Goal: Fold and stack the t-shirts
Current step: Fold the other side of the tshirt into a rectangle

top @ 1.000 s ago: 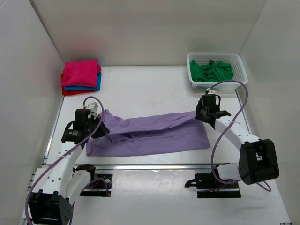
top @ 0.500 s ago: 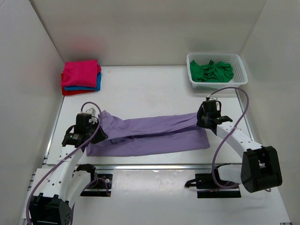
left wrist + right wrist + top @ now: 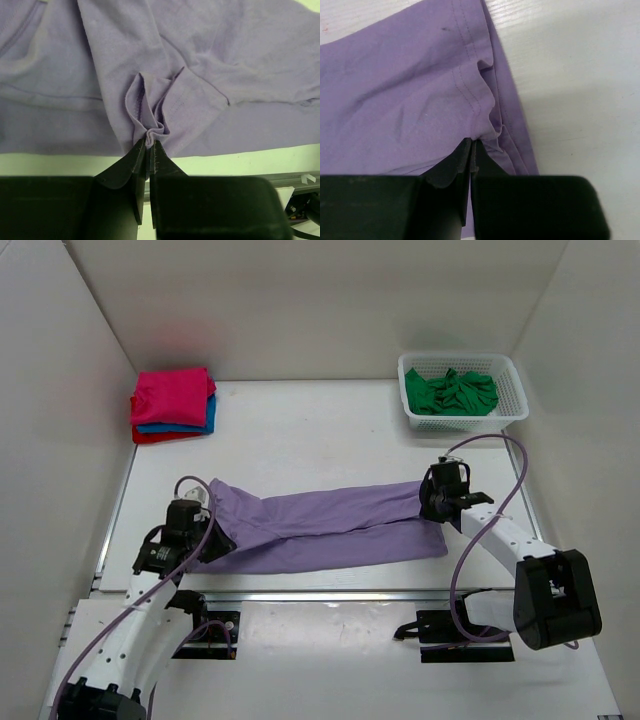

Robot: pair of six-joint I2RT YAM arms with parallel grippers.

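Over the tabletop (image 3: 320, 430), the left fingers (image 3: 149, 141) pinch a bunched fold of the purple tee (image 3: 330, 525). At its other end, the right fingers (image 3: 471, 143) clamp the hem.

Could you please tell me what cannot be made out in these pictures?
- Top view: the blue t-shirt and red t-shirt show only edges under the magenta t-shirt.
- Top view: the green t-shirt lies bunched in the basket, its own folds hiding its shape.
- Wrist views: the left gripper and right gripper each cover the bit of lilac t-shirt pinched inside.
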